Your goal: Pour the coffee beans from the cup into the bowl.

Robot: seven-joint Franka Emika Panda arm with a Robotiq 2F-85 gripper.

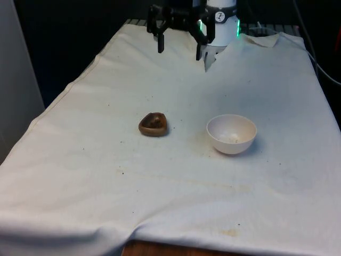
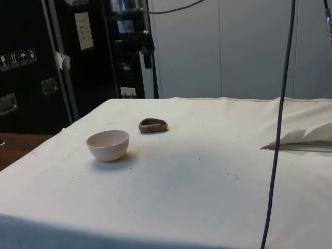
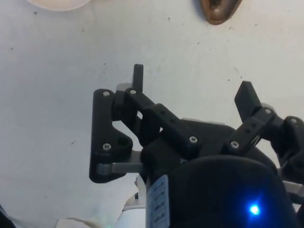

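A small, low brown cup point(image 1: 153, 124) stands upright near the middle of the white cloth point(image 1: 106, 176). To the front view's right of it, a hand's width away, sits a white bowl point(image 1: 231, 133) with a pale speck at its bottom. My gripper point(image 1: 179, 49) hangs open and empty at the table's far end, well behind and above both. In the side view the bowl point(image 2: 108, 145) is nearer than the cup point(image 2: 153, 125). From the wrist, the gripper point(image 3: 192, 85) spreads its fingers over bare cloth, with the cup point(image 3: 219, 10) and the bowl point(image 3: 59, 4) beyond them.
The cloth is slit and folded at the robot's base point(image 1: 213, 60). A dark cable point(image 2: 277, 135) hangs down through the side view. The table's front edge point(image 1: 160, 249) shows bare wood under the cloth.
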